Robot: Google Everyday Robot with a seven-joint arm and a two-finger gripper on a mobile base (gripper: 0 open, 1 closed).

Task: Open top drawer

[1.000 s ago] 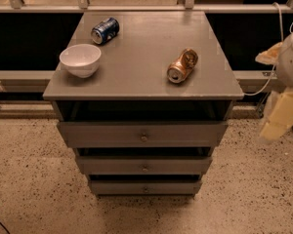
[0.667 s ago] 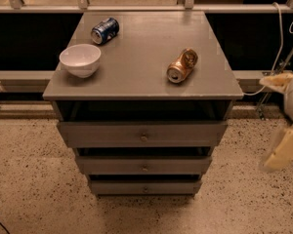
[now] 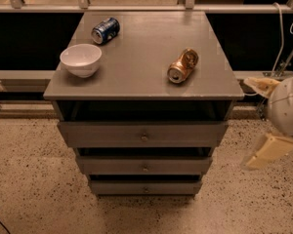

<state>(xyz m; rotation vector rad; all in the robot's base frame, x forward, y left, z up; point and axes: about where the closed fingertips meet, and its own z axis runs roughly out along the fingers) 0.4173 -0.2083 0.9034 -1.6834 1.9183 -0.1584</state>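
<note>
The top drawer [image 3: 107,134] is the widest grey front of three stacked in a grey cabinet, with a small round metal knob [image 3: 144,138] at its centre. Its front sits under a dark gap below the cabinet top. My gripper [image 3: 248,124] is at the right edge of the view, to the right of the cabinet and about level with the top drawer. Its two cream fingers [image 3: 269,150] are spread wide apart and hold nothing. It touches neither the drawer nor the knob.
On the cabinet top [image 3: 141,67] stand a white bowl [image 3: 81,60] at the left, a blue can [image 3: 105,30] lying at the back left and a crushed gold can [image 3: 182,66] lying at the right. Two narrower drawers [image 3: 145,166] sit below. Speckled floor surrounds the cabinet.
The gripper has dropped lower at the right edge, and it has turned a little. The drawers and the things on top have not moved.
</note>
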